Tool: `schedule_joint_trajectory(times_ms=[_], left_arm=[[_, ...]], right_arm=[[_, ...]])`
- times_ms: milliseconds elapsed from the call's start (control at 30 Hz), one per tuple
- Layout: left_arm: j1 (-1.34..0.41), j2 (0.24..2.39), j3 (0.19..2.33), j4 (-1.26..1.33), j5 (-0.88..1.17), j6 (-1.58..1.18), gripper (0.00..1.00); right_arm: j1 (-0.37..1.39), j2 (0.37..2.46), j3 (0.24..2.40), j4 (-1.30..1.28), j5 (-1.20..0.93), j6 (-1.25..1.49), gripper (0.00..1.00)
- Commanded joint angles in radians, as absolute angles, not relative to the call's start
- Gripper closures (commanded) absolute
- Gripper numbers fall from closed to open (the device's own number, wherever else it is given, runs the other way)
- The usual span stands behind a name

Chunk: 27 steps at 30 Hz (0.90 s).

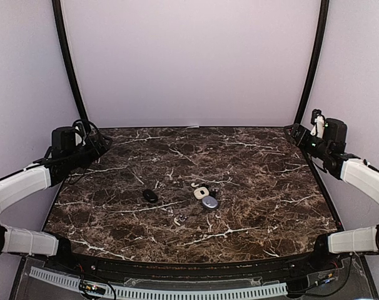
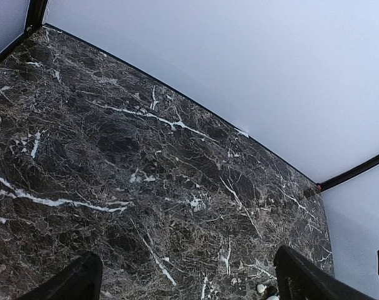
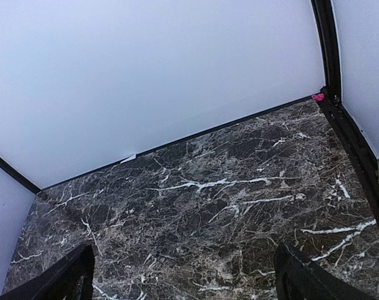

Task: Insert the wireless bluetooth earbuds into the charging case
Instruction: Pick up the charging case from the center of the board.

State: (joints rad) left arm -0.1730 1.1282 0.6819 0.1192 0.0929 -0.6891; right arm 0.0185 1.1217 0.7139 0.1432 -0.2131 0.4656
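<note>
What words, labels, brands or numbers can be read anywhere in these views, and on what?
None: no view shows readable text.
Dark case, white case, blue-grey case: too small to show any marking.
Pink tag at the far corner: no writing visible.
White scrap at the back edge: looks blank.

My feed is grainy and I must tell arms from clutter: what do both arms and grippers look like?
The left arm and right arm match: white tubular link covers, black joints and black wrist heads. Black cables loop at the left wrist. The left gripper and right gripper have plain black fingers.
</note>
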Motion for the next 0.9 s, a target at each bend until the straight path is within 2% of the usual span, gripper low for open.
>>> schedule_joint_trajectory(times_ms=[0, 100, 233, 400, 500, 633, 867], left_arm=[[-0.17, 1.072, 0.626, 0.157, 0.139, -0.693, 0.01], [-0.17, 1.044, 0.556, 0.182, 0.237, -0.714, 0.01], [-0.172, 1.035, 0.42, 0.352, 0.491, -0.729, 0.01], [-0.189, 1.038, 0.36, 0.379, 0.567, -0.73, 0.03], [-0.199, 1.038, 0.333, 0.417, 0.594, -0.726, 0.08], [-0.218, 1.036, 0.317, 0.416, 0.599, -0.686, 0.09], [-0.268, 1.032, 0.289, 0.43, 0.601, -0.629, 0.09]], right_arm=[[0.015, 1.109, 0.729, 0.138, -0.194, 0.477, 0.0], [0.012, 1.114, 0.753, 0.083, -0.161, 0.498, 0.0], [0.01, 1.114, 0.734, 0.094, -0.218, 0.442, 0.0], [0.042, 1.159, 0.736, 0.076, -0.353, 0.402, 0.02], [0.157, 1.195, 0.755, 0.023, -0.288, 0.34, 0.05], [0.322, 1.247, 0.754, 0.013, -0.23, 0.275, 0.1], [0.594, 1.344, 0.758, -0.018, -0.116, 0.21, 0.13]])
